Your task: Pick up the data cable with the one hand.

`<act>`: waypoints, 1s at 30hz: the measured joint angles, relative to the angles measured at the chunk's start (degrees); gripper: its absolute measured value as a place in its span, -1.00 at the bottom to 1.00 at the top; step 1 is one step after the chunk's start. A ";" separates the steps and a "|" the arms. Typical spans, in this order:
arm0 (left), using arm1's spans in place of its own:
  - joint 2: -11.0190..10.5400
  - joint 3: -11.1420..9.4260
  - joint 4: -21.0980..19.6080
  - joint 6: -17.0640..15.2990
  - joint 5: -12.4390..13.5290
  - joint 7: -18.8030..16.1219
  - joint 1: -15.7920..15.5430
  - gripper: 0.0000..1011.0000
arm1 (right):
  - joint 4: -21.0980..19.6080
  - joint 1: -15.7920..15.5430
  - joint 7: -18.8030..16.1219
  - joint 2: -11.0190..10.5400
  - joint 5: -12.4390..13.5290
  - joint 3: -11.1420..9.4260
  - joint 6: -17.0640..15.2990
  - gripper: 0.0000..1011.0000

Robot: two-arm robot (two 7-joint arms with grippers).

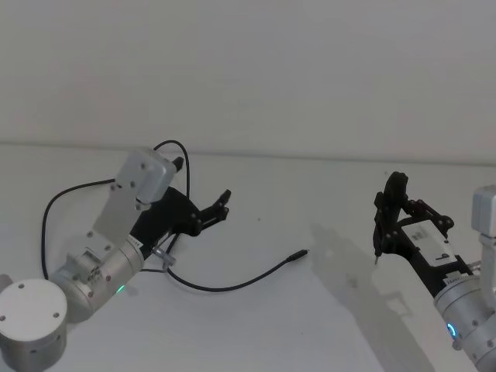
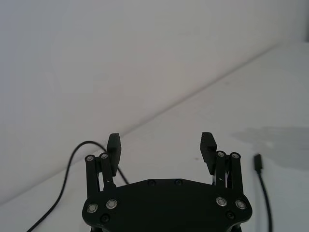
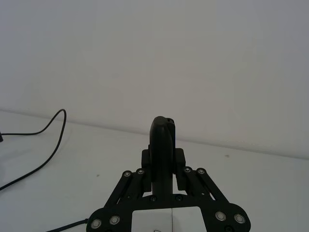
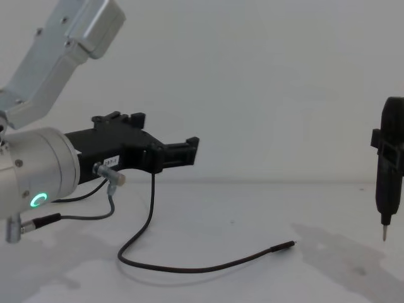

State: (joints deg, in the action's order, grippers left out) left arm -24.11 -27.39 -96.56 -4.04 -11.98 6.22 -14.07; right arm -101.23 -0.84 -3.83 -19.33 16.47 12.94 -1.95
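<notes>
Table (image 1: 256,333) bears data cable (image 1: 225,289); left claw (image 2: 161,149) spread; right claw (image 3: 163,166) clamps tool (image 4: 391,158)

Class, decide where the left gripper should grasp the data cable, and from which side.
Probably the data cable just behind its plug, from above: that stretch lies flat, straight and free. Left gripper is open; right gripper holds a pen tool.

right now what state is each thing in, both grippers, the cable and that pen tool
left gripper, open, holding nothing, raised above the table
right gripper, shut on the pen-shaped tool
pen-shaped tool, held upright, metal tip down, off the table
data cable, lying loose on the table, not gripped, plug end free
</notes>
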 joint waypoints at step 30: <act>-8.47 -7.60 -4.45 -13.35 5.64 18.20 -8.53 0.98 | 0.00 0.00 0.00 0.00 0.00 0.00 0.01 -0.47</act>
State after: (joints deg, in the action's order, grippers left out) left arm -32.57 -34.99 -101.01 -17.39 -6.34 24.42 -22.60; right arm -101.23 -0.84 -3.83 -19.33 16.47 12.94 -1.95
